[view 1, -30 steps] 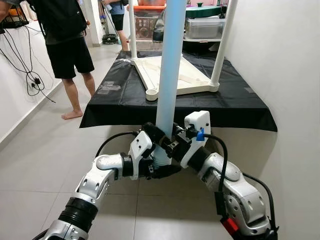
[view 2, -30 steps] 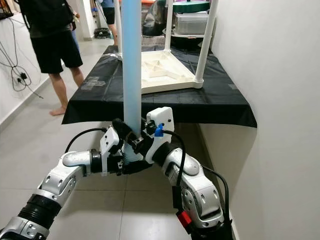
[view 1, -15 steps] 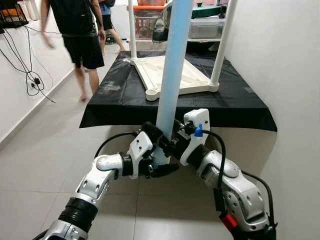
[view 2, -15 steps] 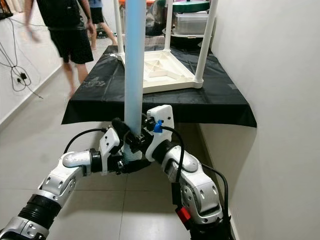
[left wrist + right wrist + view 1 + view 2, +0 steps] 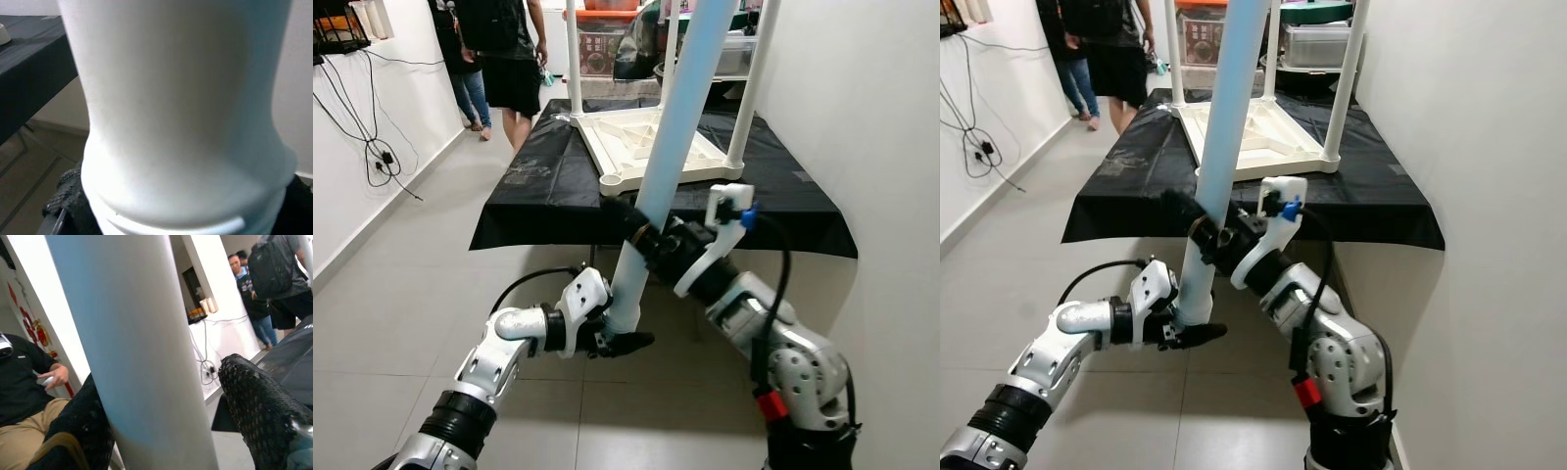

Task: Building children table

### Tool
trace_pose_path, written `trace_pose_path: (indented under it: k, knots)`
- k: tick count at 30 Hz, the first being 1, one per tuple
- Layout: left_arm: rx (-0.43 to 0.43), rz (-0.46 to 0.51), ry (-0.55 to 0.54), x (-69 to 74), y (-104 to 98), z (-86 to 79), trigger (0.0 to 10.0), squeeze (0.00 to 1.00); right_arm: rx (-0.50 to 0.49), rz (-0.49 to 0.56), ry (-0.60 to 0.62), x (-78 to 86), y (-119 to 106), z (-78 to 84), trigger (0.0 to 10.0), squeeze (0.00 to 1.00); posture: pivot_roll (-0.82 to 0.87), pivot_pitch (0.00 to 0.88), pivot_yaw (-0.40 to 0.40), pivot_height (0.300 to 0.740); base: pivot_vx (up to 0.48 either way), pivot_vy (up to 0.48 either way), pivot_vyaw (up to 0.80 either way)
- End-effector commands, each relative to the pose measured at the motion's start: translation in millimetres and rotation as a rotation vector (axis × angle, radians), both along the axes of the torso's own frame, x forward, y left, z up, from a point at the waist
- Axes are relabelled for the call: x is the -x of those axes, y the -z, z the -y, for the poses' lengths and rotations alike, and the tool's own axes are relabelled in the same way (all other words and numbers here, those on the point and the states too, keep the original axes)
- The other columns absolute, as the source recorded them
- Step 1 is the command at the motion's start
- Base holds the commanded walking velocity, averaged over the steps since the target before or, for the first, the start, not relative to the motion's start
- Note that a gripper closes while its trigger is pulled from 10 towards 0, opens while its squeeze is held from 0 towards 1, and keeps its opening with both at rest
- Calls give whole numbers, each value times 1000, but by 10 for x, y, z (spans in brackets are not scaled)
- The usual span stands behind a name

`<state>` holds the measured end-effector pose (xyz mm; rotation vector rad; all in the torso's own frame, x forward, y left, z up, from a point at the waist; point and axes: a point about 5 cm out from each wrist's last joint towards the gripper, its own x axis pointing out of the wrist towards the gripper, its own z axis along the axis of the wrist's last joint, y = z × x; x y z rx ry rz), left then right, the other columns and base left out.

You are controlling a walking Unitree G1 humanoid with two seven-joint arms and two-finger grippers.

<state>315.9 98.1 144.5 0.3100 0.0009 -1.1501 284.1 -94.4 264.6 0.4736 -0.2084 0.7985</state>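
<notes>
My left hand (image 5: 612, 338) clamped on bottom end of pale blue table leg (image 5: 671, 137). My right hand (image 5: 636, 235) gripping same leg higher up. Leg tilted toward upturned white tabletop (image 5: 651, 147) on black-covered surface (image 5: 548, 186). People (image 5: 504, 54) standing beyond.

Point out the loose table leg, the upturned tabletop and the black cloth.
table leg (image 5: 671, 137): left eye view, mid shaft above the grippers.
upturned tabletop (image 5: 631, 147): left eye view, ribbed underside.
black cloth (image 5: 543, 191): left eye view, bare left part.
</notes>
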Motion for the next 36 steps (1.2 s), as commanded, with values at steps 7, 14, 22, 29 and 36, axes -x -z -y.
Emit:
trace_pose_path:
  k: [7,14,22,29,36]
  knots:
    - [-50,19,23,14,34,-35,10000,0,103,-4,61,-56,55,82,0,0,24,0,-45,740,0,0,0]
    - [-72,33,26,15,38,-65,10000,0,151,-16,75,-45,120,74,0,0,25,0,-44,740,0,0,0]
    - [-23,48,15,-5,-50,-121,10000,1000,171,-14,112,-53,143,110,0,0,26,0,-44,740,0,0,0]
    - [25,51,9,-16,-150,-117,10000,1000,178,-13,115,-62,158,109,0,0,27,0,-46,740,0,0,0]
    - [-11,35,-31,-50,-93,-144,10000,0,170,3,98,-57,129,77,0,0,28,0,-46,740,0,0,0]
